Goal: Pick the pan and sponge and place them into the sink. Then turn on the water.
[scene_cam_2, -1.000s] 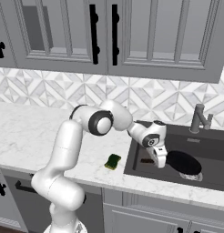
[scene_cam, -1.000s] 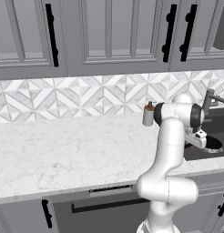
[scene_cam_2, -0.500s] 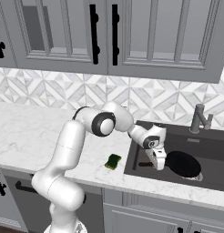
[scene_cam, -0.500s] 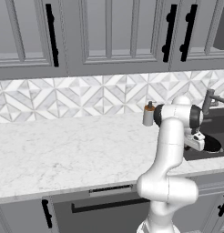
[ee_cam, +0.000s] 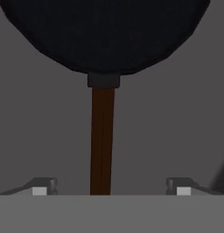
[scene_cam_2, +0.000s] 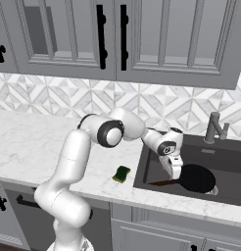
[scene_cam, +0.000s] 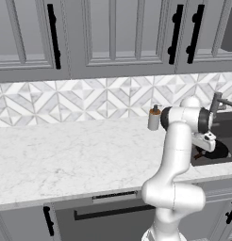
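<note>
Reaching down into the sink [scene_cam_2: 225,154], the gripper [ee_cam: 108,189] hangs with its jaws spread wide, one fingertip [ee_cam: 41,187] on each side of the pan's brown handle [ee_cam: 103,141] and neither touching it. From the hand view the handle runs straight up between the tips to the pan [ee_cam: 109,34], whose round black body lies on the dark grey floor of the basin. From the right base view the pan [scene_cam_2: 198,177] sits near the front wall of the sink, roughly at the middle of its width, with the handle [scene_cam_2: 161,183] pointing toward the sink's left wall; the gripper [scene_cam_2: 175,171] is just above that handle, and the arm bends over the sink's left rim to reach it. The sponge [scene_cam_2: 122,173] lies on the counter [scene_cam_2: 39,147] near its front edge, just left of the sink's front left corner, green face up, apart from the arm. A grey faucet [scene_cam_2: 214,128] stands at the back rim of the sink. From the left base view the gripper [scene_cam: 206,141] is low over the sink [scene_cam: 226,127] with the pan [scene_cam: 217,151] partly hidden behind it, and a small brown-capped bottle [scene_cam: 154,117] stands at the back of the counter [scene_cam: 66,155], beside the arm's elbow.
</note>
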{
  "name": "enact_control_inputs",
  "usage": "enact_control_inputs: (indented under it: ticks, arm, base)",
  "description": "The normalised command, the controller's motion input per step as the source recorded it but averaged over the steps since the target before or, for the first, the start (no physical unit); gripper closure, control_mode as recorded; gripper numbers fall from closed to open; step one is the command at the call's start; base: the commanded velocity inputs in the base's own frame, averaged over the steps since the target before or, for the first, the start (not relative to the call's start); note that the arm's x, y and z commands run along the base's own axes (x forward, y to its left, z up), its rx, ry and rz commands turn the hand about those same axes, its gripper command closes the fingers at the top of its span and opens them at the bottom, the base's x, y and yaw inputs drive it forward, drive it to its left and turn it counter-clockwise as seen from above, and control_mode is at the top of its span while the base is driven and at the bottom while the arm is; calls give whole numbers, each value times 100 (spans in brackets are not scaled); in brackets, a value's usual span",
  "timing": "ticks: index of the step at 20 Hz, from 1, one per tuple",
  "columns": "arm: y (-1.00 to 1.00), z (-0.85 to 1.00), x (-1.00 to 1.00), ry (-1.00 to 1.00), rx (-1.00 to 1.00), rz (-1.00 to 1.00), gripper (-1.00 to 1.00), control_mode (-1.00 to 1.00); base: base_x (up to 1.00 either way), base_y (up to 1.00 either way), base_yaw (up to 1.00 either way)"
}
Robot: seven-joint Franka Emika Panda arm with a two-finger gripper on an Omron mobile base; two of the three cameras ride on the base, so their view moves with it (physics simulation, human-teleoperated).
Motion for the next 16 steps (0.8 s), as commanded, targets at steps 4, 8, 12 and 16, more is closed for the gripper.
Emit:
enact_control_inputs:
  ticks: [4,8,12,16]
  arm:
    - [10,97,-29,0,0,0,-100,-100]
    - [25,82,-56,0,0,0,-100,-100]
    - [60,54,-68,0,0,6,-100,-100]
    - [74,56,-48,1,0,15,-100,-100]
  base:
    - [0,0,0]
    - [0,0,0]
    - [0,0,0]
    - [0,0,0]
